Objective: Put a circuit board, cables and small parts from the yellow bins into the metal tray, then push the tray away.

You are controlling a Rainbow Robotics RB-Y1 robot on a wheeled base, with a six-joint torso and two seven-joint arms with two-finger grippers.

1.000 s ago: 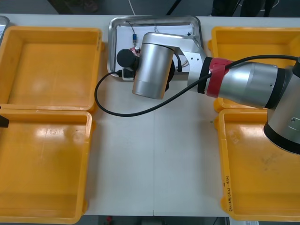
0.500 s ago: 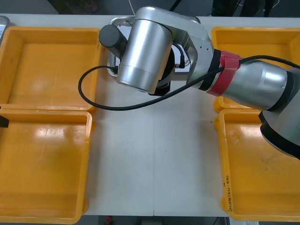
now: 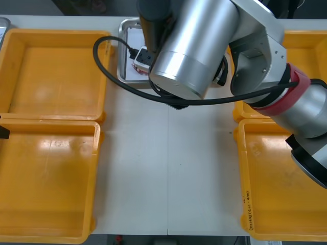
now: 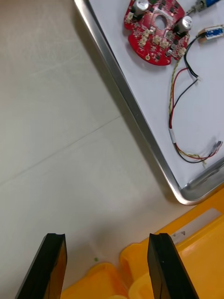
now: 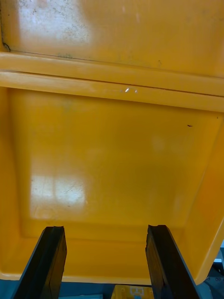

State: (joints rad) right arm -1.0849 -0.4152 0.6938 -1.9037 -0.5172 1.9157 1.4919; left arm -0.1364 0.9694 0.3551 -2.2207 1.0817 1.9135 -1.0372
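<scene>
The metal tray (image 4: 136, 113), white inside, lies beyond my right gripper (image 4: 107, 266), which hangs open above the bare table with nothing between its fingers. In the tray lie a round red circuit board (image 4: 156, 27), a thin red, yellow and black cable (image 4: 181, 106) and a blue-tipped cable end (image 4: 212, 32). From the front, my right arm (image 3: 194, 46) covers most of the tray (image 3: 124, 51). My left gripper (image 5: 105, 261) stands open over an empty yellow bin (image 5: 112, 163).
Two yellow bins (image 3: 56, 71) (image 3: 48, 178) stand at the left and two (image 3: 306, 46) (image 3: 286, 194) at the right, all bare where visible. Bin rims (image 4: 186, 261) lie off to the side of the right fingers. Open table runs down the middle.
My right arm has lifted off the tray and swung up toward the camera and to the right, hiding more of the tray. The tray and the left arm have stayed put.
</scene>
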